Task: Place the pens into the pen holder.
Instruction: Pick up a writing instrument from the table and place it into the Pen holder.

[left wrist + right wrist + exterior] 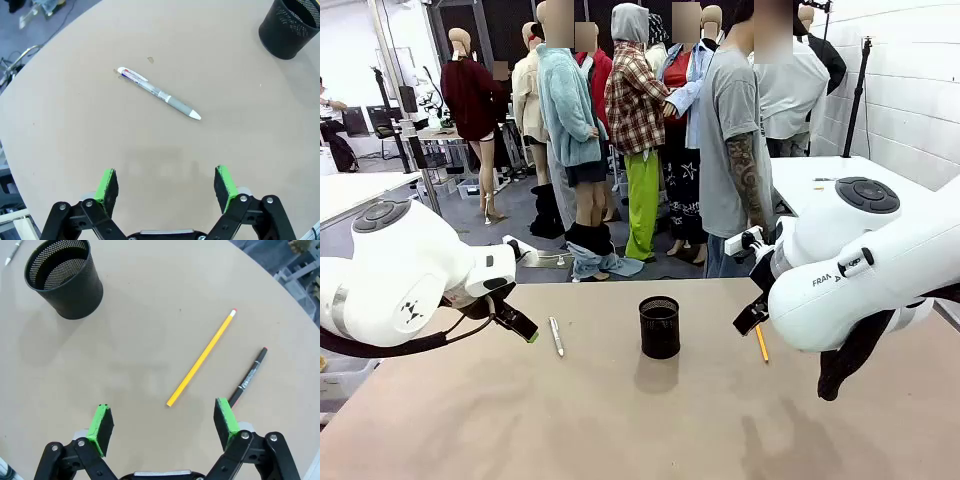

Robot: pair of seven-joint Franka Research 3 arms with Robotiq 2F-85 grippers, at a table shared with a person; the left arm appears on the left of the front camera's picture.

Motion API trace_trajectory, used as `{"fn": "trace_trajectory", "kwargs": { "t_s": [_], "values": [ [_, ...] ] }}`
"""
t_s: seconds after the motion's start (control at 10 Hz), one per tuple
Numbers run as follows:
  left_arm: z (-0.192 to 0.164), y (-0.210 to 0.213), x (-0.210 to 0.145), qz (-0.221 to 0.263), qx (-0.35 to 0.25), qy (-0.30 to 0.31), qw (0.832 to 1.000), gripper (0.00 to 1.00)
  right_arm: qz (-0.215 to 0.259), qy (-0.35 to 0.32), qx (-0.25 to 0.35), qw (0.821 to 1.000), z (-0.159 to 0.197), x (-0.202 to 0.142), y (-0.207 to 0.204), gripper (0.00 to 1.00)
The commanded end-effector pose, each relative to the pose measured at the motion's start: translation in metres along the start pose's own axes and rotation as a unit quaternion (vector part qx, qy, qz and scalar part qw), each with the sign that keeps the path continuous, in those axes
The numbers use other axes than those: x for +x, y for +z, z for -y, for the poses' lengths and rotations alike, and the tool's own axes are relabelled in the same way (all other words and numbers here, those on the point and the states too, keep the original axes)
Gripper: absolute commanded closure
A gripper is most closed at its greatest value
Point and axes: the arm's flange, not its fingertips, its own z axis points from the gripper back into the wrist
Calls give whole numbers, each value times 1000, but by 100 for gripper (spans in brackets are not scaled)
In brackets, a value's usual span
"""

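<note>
The black mesh pen holder [659,327] stands upright mid-table. To its left lies a silver-grey pen [556,336], and an orange-yellow pencil [761,343] lies to its right. My left gripper [525,328] hovers just left of the silver pen, open and holding nothing. In the left wrist view the silver-grey pen [159,93] lies ahead of the open left gripper [167,185], with the pen holder [292,27] at top right. The right gripper [165,425] is open above the near end of the pencil [201,358]. A dark pen [248,377] lies beside the pencil, and the pen holder [65,277] is at top left.
A person in a grey T-shirt [735,140] stands at the table's far edge. The tan table [620,420] has free room in front of the holder. Its rounded edge [300,315] runs close behind the dark pen.
</note>
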Motion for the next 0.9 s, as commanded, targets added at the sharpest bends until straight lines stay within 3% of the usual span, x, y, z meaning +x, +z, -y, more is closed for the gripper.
{"fn": "trace_trajectory", "kwargs": {
  "t_s": [0.0, 0.7, 0.8],
  "values": [
    [0, 0, 0, 0, 0, 0, 1000, 0, 0, 0, 0, 1000, 0, 0, 0, 0],
    [0, 0, 0, 0, 0, 0, 1000, 0, 0, 0, 0, 1000, 0, 0, 0, 0],
    [0, 0, 0, 0, 0, 0, 1000, 0, -46, -1, -19, 999, 14, 7, 2, 0]
  ]
}}
